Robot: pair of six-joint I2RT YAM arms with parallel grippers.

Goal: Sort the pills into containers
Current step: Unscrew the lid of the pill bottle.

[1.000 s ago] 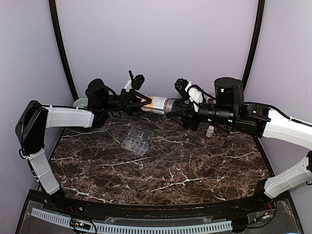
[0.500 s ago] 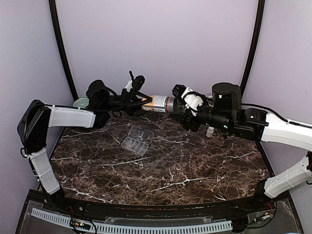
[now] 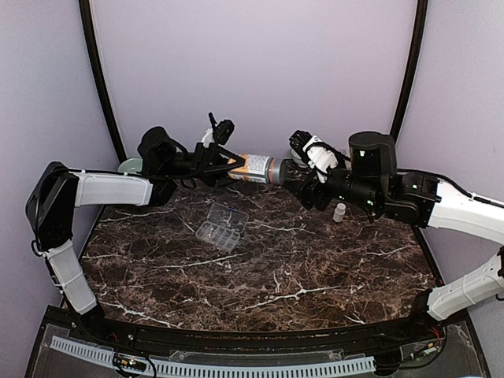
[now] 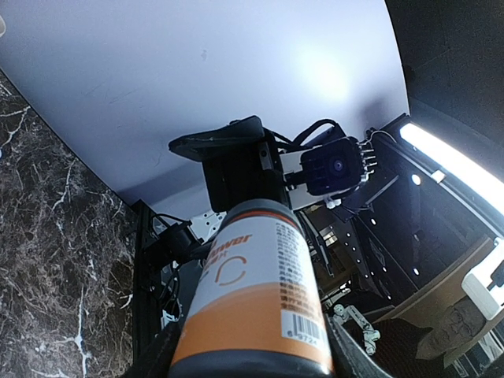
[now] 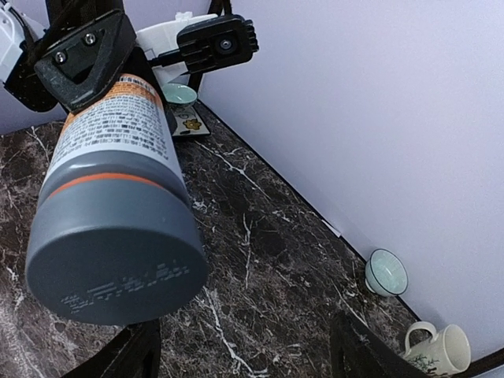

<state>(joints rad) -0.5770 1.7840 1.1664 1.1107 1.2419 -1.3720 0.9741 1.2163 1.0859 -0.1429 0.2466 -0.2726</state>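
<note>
Left gripper (image 3: 227,165) clamps a pill bottle (image 3: 253,168) in mid-air over the table (image 3: 315,268), with the box (image 3: 221,226) lying flat below, well apart from both arms. Uncapping looks to be the step in hand. The bottle lies level, long axis side to side, grey cap (image 3: 277,171) pointing at the right gripper (image 3: 298,179), whose spread jaws must next close squarely on it and twist
</note>
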